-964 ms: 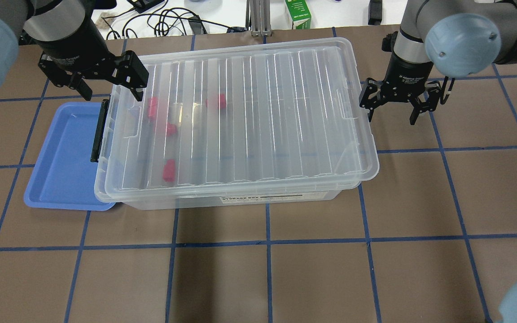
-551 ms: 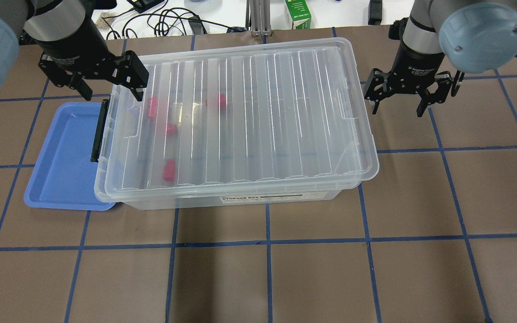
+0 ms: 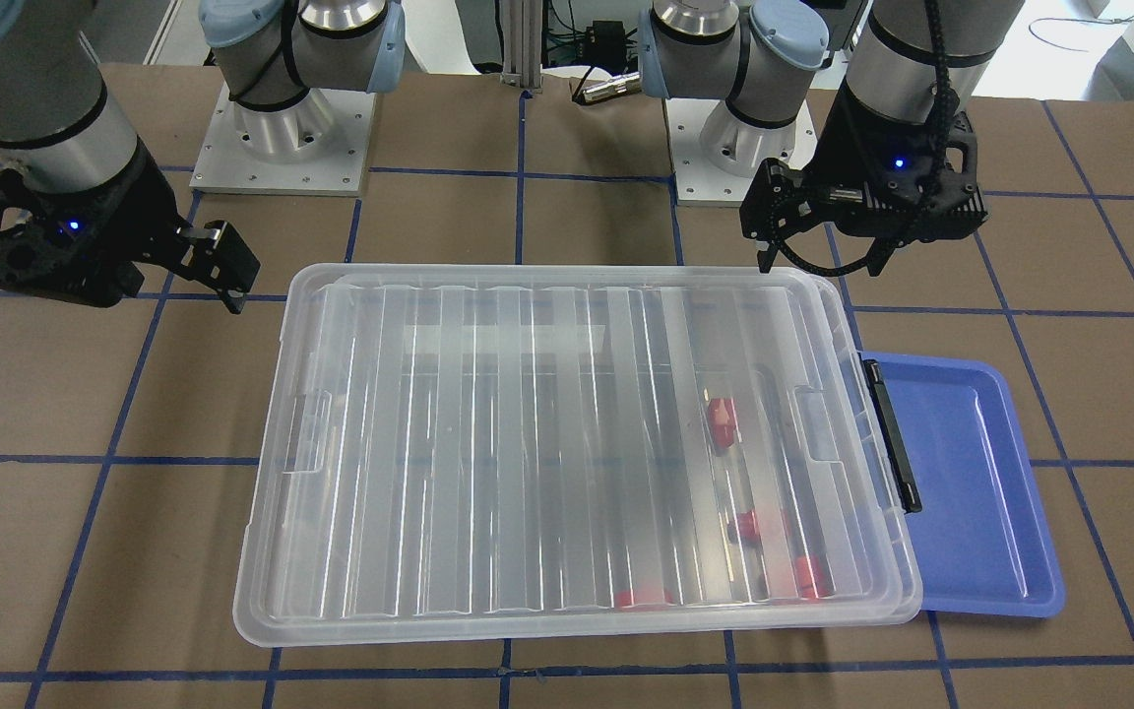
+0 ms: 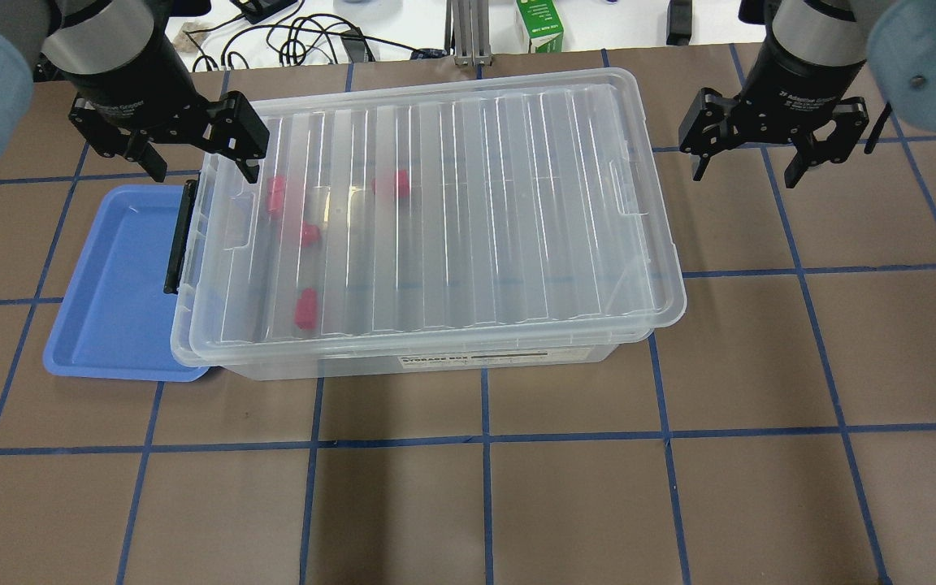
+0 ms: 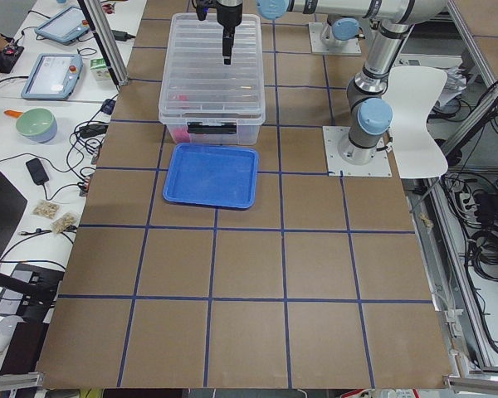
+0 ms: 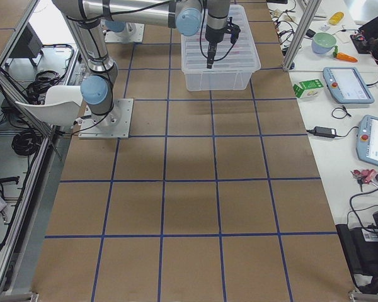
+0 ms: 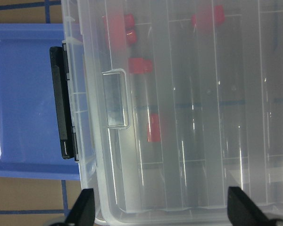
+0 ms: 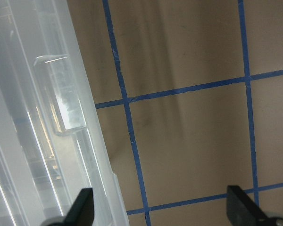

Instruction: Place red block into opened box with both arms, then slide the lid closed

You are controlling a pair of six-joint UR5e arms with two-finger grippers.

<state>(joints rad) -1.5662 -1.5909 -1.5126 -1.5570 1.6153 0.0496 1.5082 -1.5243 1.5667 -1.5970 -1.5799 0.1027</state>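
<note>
Blue plastic tray (image 4: pixel 110 284) sits on the brown bench (image 4: pixel 565 487), just beside the clear rectangular plastic box (image 4: pixel 435 363). Left end effector (image 4: pixel 201 162) hovers empty, fingers wide apart, over the box's black-barred end. Four small red plastic blocks (image 4: pixel 305 309) lie inside under the ribbed translucent lid (image 4: pixel 476 203). Right end effector (image 4: pixel 746 175), spread wide and empty, hangs beside the opposite end.

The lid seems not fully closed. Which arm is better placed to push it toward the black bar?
Probably the right: the right tool hangs open beyond the lid's overhanging end, opposite the black bar, so it could push that way. The left tool hovers over the bar end and could only pull.
</note>
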